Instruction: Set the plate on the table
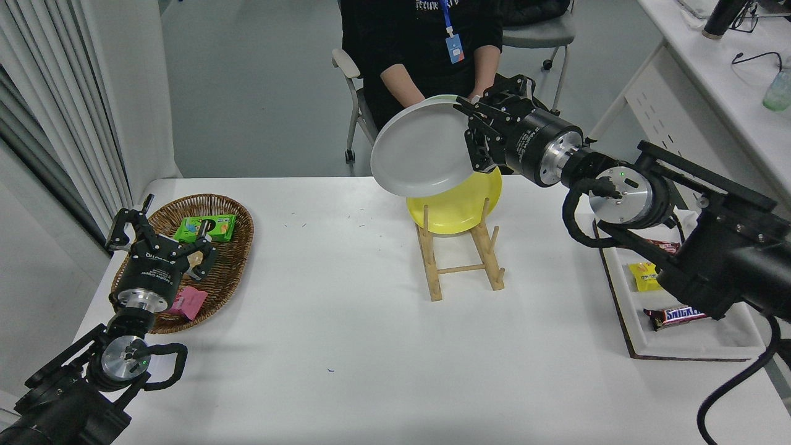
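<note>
The light-grey plate (pixel 417 151) is in the air above the wooden rack (pixel 462 262), tilted, with its face towards me. My right gripper (pixel 471 139) is shut on the plate's right rim. The plate is clear of the rack and well above the white table (pixel 346 334). The yellow plate (pixel 460 207) stands in the rack below it. Only a sliver of the mint-green plate (pixel 446 97) shows behind the grey plate's top edge. My left gripper (pixel 157 241) is parked at the lower left over the basket, open and empty.
A wicker basket (pixel 228 259) with snack packs sits at the left. A white tray (pixel 692 343) with candy bars lies at the right under my right arm. A person (pixel 426 49) sits at the far side, right behind the rack.
</note>
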You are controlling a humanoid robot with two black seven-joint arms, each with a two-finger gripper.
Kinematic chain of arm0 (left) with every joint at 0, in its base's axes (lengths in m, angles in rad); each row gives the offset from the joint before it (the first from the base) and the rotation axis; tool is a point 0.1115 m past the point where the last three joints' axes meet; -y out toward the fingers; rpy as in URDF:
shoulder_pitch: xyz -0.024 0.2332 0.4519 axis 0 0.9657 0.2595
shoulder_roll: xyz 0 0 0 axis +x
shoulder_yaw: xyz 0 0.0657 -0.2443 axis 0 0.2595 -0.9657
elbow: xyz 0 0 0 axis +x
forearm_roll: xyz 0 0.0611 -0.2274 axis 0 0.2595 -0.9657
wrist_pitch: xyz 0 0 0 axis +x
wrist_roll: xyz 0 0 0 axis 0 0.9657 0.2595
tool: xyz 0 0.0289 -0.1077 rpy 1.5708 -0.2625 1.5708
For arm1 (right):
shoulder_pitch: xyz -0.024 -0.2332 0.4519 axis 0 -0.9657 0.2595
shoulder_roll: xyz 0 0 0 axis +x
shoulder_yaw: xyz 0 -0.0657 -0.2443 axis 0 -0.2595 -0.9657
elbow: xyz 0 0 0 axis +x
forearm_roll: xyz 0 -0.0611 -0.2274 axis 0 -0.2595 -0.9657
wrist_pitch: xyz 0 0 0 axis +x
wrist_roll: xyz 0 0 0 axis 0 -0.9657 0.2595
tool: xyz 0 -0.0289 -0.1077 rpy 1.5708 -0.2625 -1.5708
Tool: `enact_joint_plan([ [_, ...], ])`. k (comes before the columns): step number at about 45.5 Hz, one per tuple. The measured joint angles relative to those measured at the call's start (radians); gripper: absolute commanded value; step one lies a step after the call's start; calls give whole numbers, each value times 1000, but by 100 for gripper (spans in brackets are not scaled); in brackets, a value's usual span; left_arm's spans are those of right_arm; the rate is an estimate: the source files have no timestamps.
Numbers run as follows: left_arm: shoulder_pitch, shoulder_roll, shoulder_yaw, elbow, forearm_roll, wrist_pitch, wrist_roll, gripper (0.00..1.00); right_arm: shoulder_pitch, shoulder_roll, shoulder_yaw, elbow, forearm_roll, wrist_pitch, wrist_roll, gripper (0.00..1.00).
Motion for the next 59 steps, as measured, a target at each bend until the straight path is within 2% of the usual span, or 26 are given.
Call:
enact_joint_plan([
  [18, 0, 0, 0, 0, 0, 0, 0, 98, 18, 42, -1, -4, 35, -63, -10, 0],
  [34, 0, 0, 0, 0, 0, 0, 0, 98, 146, 56, -201, -2, 202, -61, -10, 0],
  [44, 0, 0, 0, 0, 0, 0, 0, 98, 166, 64, -250, 6, 252, -58, -17, 0],
  [59, 0, 0, 0, 0, 0, 0, 0, 98, 172, 82, -275, 23, 453, -130, -26, 0],
])
